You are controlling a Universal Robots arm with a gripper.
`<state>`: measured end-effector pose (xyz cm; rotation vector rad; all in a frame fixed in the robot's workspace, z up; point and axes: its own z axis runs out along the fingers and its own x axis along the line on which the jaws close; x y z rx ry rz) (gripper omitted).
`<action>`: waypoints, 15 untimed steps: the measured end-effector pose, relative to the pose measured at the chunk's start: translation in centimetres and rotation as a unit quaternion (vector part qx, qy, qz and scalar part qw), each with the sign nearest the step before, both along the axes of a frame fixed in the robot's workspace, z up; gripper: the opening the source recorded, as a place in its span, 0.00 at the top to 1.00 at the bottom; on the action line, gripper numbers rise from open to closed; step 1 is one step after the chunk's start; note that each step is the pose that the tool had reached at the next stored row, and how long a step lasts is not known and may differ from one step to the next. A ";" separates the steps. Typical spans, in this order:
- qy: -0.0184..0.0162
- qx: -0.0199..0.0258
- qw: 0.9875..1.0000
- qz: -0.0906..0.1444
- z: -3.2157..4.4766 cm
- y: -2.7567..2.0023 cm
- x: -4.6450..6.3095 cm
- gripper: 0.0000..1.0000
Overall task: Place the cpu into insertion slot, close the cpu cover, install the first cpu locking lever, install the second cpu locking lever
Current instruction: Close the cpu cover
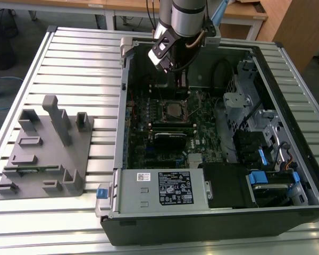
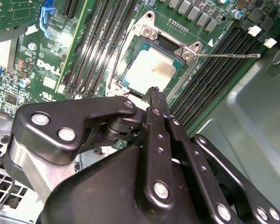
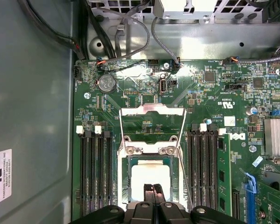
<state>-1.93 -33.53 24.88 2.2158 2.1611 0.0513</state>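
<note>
Cpu seated, cover open

Cpu (image 3: 150, 176) lies flat in insertion slot (image 3: 129, 184) on motherboard (image 3: 214, 93). Cpu cover (image 3: 151, 110) swung back, clear of slot. Gripper (image 3: 154, 190): fingers pressed together, nothing betw. them. Tips sit over one edge of cpu; contact w/ chip cannot be confirmed. Lever wire (image 2: 228, 55) juts out sideways from socket.

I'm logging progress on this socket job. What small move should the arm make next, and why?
Probably shift the shut pincer from above the cpu toward the cpu cover: the cpu lies in the insertion slot, while the cover is swung open beyond its hinge.
</note>
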 end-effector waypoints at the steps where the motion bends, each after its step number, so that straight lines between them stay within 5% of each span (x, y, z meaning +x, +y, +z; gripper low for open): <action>1: 0.000 0.000 1.000 0.000 0.00 0.00 0.0 0.89; 9: 0.000 0.000 1.000 0.000 0.07 0.00 0.0 0.89; 15: 0.000 0.000 1.000 0.000 0.81 0.00 0.0 0.89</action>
